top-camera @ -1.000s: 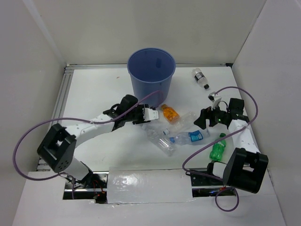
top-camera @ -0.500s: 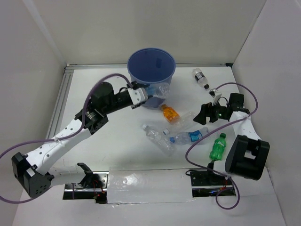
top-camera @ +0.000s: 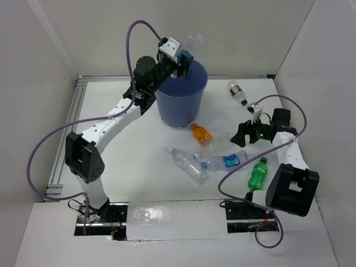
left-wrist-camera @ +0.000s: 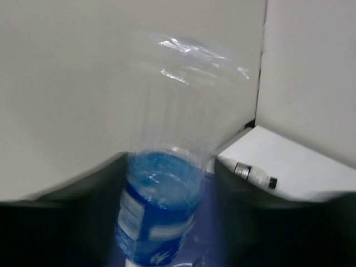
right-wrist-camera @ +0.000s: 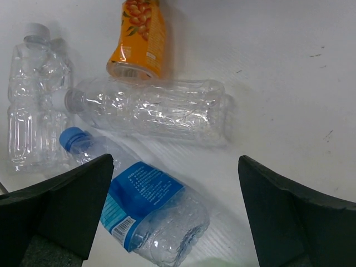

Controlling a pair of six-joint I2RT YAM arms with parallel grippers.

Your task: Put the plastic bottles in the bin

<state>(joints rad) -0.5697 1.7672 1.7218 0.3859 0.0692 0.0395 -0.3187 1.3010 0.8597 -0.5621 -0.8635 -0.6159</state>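
Note:
My left gripper (top-camera: 183, 55) is raised over the far rim of the blue bin (top-camera: 181, 103). A clear bottle with a blue label (top-camera: 193, 41) stands between its jaws. In the left wrist view this bottle (left-wrist-camera: 167, 183) is blurred, and a strip of bin blue shows between it and the right finger, so the jaws stand open. My right gripper (top-camera: 240, 137) hovers open over the bottles on the table. Below it lie a second blue-labelled bottle (right-wrist-camera: 147, 208), a clear bottle (right-wrist-camera: 156, 110) and the orange bottle (right-wrist-camera: 139, 36).
Another clear bottle (top-camera: 186, 164) lies left of the heap. The green bottle (top-camera: 258, 173) rests beside the right arm's base. A clear bottle with a dark cap (top-camera: 237, 92) lies at the back right, near the wall corner. White walls close in the table.
The left arm has swung from the table up to the bin's far rim, carrying the blue-labelled bottle, and its jaws have spread. The right gripper widened slightly and barely moved.

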